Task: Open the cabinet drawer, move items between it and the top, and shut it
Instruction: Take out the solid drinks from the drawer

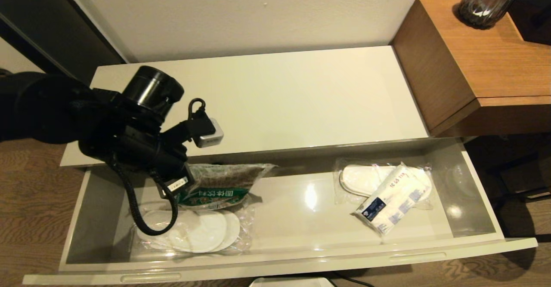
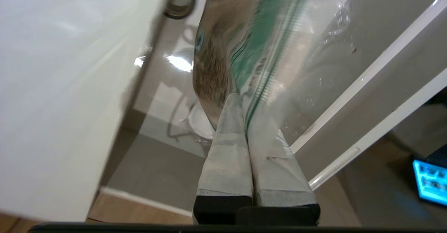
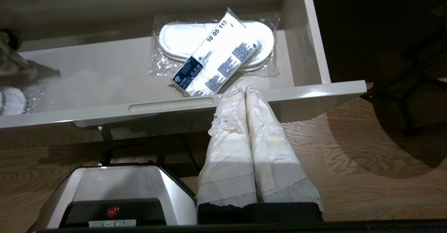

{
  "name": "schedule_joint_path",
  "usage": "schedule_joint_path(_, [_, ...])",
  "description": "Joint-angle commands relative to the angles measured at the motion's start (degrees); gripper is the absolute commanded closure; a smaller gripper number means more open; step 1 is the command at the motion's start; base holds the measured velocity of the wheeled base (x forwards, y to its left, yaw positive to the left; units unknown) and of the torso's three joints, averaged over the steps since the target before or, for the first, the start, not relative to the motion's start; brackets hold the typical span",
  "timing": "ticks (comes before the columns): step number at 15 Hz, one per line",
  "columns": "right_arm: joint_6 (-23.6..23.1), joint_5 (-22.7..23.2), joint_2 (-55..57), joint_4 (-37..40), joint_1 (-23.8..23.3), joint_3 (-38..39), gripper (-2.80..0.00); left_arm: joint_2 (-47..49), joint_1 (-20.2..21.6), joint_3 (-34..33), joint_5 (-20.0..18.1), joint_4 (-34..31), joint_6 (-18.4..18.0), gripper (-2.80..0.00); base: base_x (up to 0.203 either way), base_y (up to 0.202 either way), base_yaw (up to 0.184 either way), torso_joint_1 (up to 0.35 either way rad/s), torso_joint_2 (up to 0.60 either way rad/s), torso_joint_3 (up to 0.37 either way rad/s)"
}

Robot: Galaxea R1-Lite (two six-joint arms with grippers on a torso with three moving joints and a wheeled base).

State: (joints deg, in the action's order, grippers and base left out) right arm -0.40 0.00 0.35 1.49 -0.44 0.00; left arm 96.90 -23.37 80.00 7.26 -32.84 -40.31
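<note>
A: Nearest us, the right gripper (image 3: 244, 91) hangs in front of the cabinet drawer (image 1: 275, 266), fingers pressed together on nothing. What could go wrong from there?

B: Little; it looks idle. The risk is farther in, on the left. The left gripper (image 2: 242, 98) has its fingers clamped on the edge of the snack bag (image 1: 224, 183), which hangs over the drawer's left part, above a pair of wrapped slippers (image 1: 196, 231).

A: A thin pinch on slick film?

B: Yes. I'd judge the bag could slide out, or its free end could catch the edge of the top (image 1: 275, 97) as it rises.

A: And the bag's look?

B: Clear plastic, brown contents, a green band, sagging limp.

A: The other item?

B: The tissue pack (image 1: 394, 199), white with a dark blue label, lies at the drawer's right, across more slippers (image 1: 357, 179). The drawer stands fully open.
</note>
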Motion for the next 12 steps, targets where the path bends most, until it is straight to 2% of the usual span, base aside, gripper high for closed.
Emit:
schedule_joint_path(1, [0.0, 0.0, 0.0, 0.0, 0.0, 0.0, 0.00, -1.7, 0.0, 4.8, 0.1, -3.4, 0.9, 0.00, 0.000, 0.000, 0.000, 0.000, 0.00, 0.000])
schedule_joint_path(7, [0.0, 0.0, 0.0, 0.0, 0.0, 0.1, 0.00, -3.2, -1.7, 29.1, 0.1, -25.0, 9.3, 0.00, 0.000, 0.000, 0.000, 0.000, 0.00, 0.000])
schedule_joint_path(8, [0.0, 0.0, 0.0, 0.0, 0.0, 0.0, 0.00, -4.2, -2.1, 31.3, 0.2, -26.5, 10.4, 0.00, 0.000, 0.000, 0.000, 0.000, 0.00, 0.000])
schedule_joint_path(10, [0.0, 0.0, 0.0, 0.0, 0.0, 0.0, 0.00, -7.1, -2.5, 31.3, 0.7, -26.4, 11.4, 0.00, 0.000, 0.000, 0.000, 0.000, 0.00, 0.000])
schedule_joint_path(12, [0.0, 0.0, 0.0, 0.0, 0.0, 0.0, 0.00, -6.8, -2.3, 31.3, 3.2, -19.4, 11.7, 0.00, 0.000, 0.000, 0.000, 0.000, 0.00, 0.000])
